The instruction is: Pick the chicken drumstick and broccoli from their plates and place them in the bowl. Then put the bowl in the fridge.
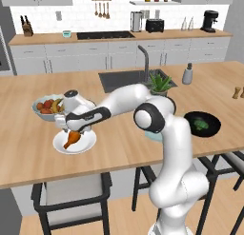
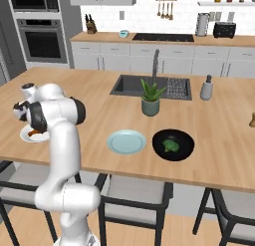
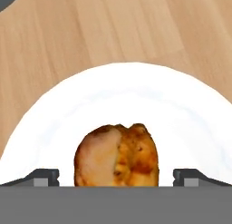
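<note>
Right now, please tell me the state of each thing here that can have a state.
Chicken drumstick: on the white plate, between the hand's fingers.
White plate: holds the drumstick.
Pale blue-green plate: bare.
Broccoli: already in the bowl.
Black bowl: on the counter, holds the broccoli.
Hand: low over the white plate, fingers apart on both sides of the drumstick.

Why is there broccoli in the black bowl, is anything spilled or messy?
Nothing looks spilled or broken. The broccoli sits neatly inside the black bowl, beside a bare blue-green plate. The chicken drumstick lies on the white plate, between the open gripper's fingers.
</note>
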